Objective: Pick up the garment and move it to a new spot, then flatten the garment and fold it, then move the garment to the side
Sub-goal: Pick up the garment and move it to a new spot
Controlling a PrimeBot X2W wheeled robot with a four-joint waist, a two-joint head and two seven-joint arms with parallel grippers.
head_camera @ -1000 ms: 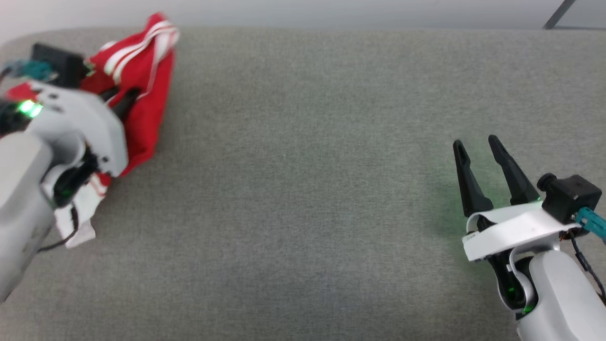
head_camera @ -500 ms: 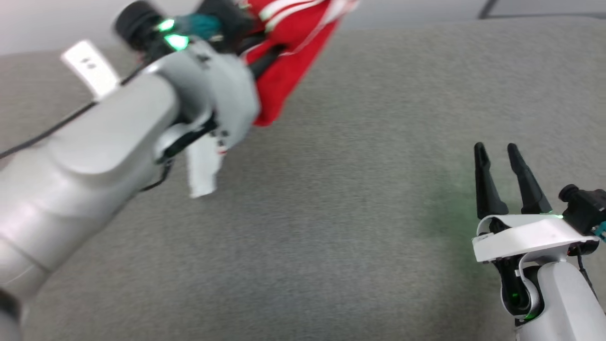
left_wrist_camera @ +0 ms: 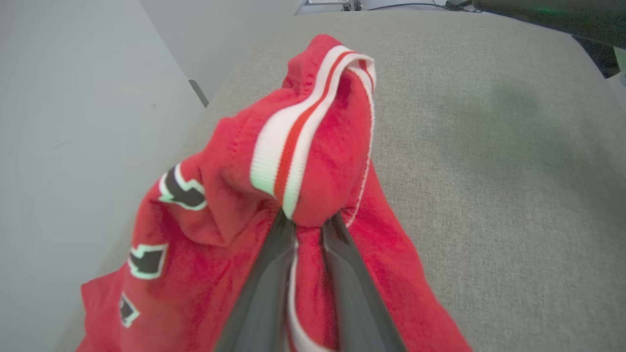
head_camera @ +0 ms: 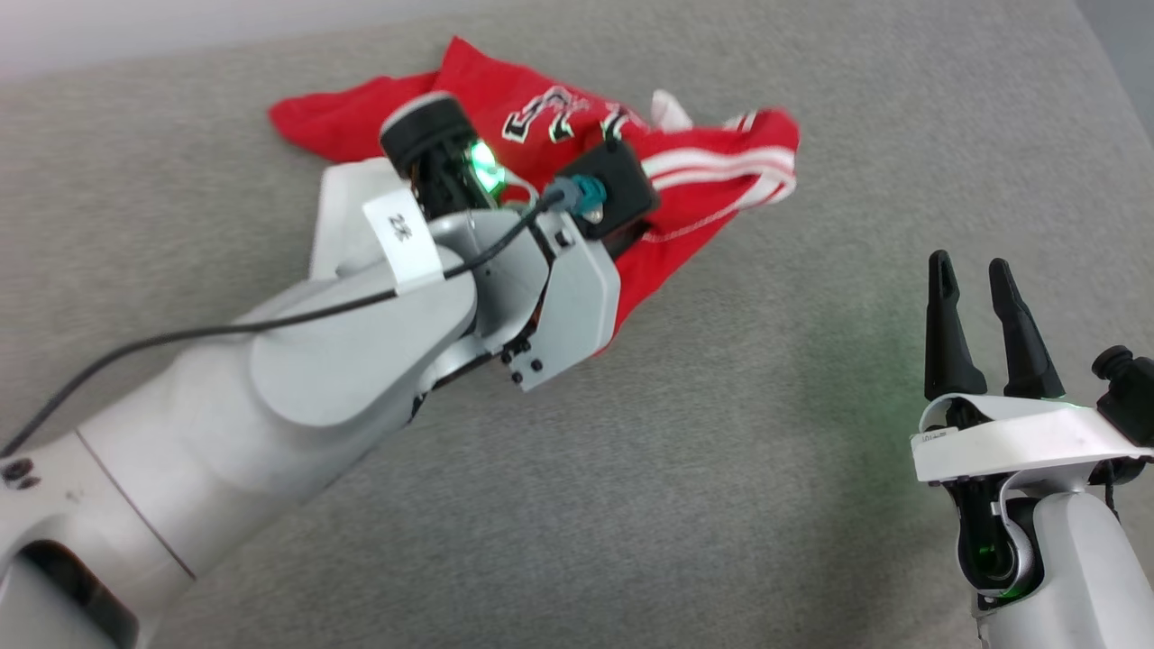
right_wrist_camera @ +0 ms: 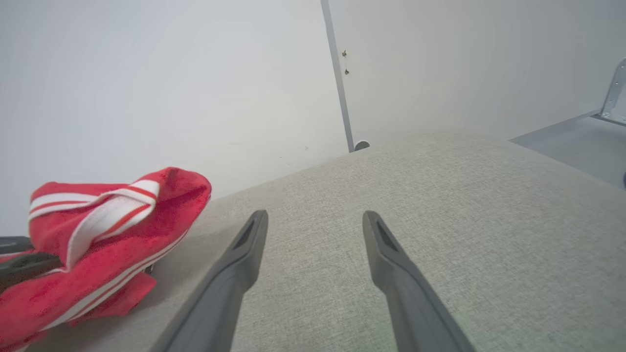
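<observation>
The garment (head_camera: 712, 180), a red jersey with red-and-white striped trim and black-and-white lettering, lies bunched near the back middle of the grey fabric surface (head_camera: 631, 505). My left gripper (left_wrist_camera: 308, 227) is shut on a fold of it just below the striped trim (left_wrist_camera: 303, 146), and cloth drapes over the fingertips. In the head view the left wrist (head_camera: 559, 288) covers those fingers. My right gripper (head_camera: 969, 267) stands open at the right, apart from the jersey, with nothing between its fingers. From the right wrist the garment (right_wrist_camera: 112, 230) shows at the left of that gripper (right_wrist_camera: 315, 215).
The surface's far edge meets a pale wall (right_wrist_camera: 171, 88) with a thin metal strip (right_wrist_camera: 337, 83). The right edge of the surface (head_camera: 1104, 54) runs past my right arm. A black cable (head_camera: 180, 338) trails along my left forearm.
The head camera has shifted. My left arm has swung from the far left toward the middle back of the surface, carrying the jersey. The right gripper has stayed open.
</observation>
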